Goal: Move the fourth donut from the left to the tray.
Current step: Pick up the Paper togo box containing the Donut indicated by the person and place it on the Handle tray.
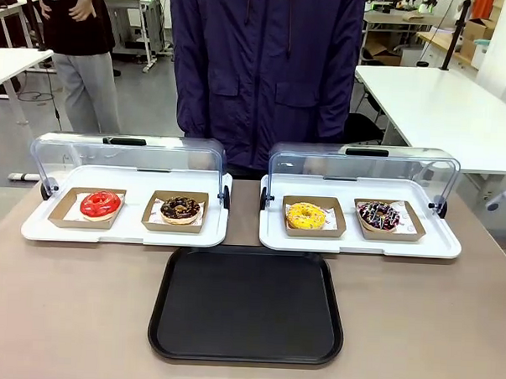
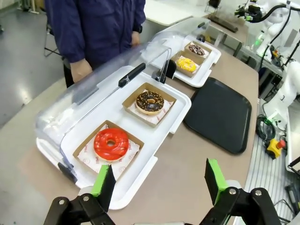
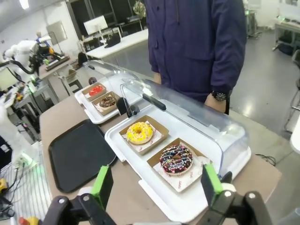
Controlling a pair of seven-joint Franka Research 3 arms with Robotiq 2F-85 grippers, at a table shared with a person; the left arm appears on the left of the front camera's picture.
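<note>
The left gripper (image 2: 158,180) and right gripper (image 3: 156,183) both stand wide apart, green pads (image 2: 213,177) holding and touching nothing. The fourth donut (image 1: 378,215), a glossy dark ring streaked white and pink, sits in a brown cardboard holder (image 1: 411,232) on a white display tray (image 1: 360,244). It lies at two o'clock from the tray (image 1: 246,305), a flat black plastic rectangle with rounded corners and a raised rim.

Left gripper: the black two-finger left gripper (image 2: 159,183) is tilted downward, its jaws standing wide apart.
Left pads: the green pads (image 2: 213,177) face each other, level.
Right gripper: the black two-finger right gripper (image 3: 156,186) is also tilted downward, its jaws spread wide.
Right pads: its green pads (image 3: 101,184) stand level too.
</note>
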